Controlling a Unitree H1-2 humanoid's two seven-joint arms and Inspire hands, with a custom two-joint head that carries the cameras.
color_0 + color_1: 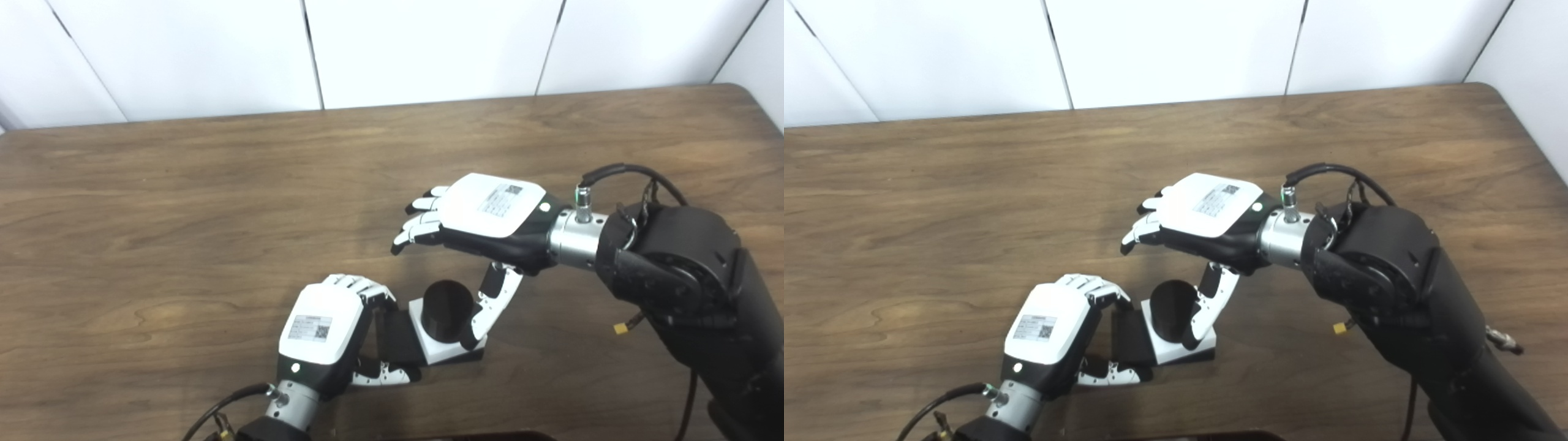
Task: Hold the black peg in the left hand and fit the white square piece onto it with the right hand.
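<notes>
Left hand (pixel 321 327) around black peg's base, right hand (pixel 484 220) spread above

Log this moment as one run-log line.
left robot hand: part open around black peg's base | white square piece: around peg, on table | right robot hand: open, thumb touching piece

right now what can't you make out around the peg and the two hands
- Left hand: its palm and fingertips are hidden by its own back in both views, so its grip is unclear.
- Black peg: the right hand thumb covers its right side; contact unclear.
- White square piece: how far it is seated is hidden by the peg.
- Both forearms are cut off by the bottom edge.
</notes>
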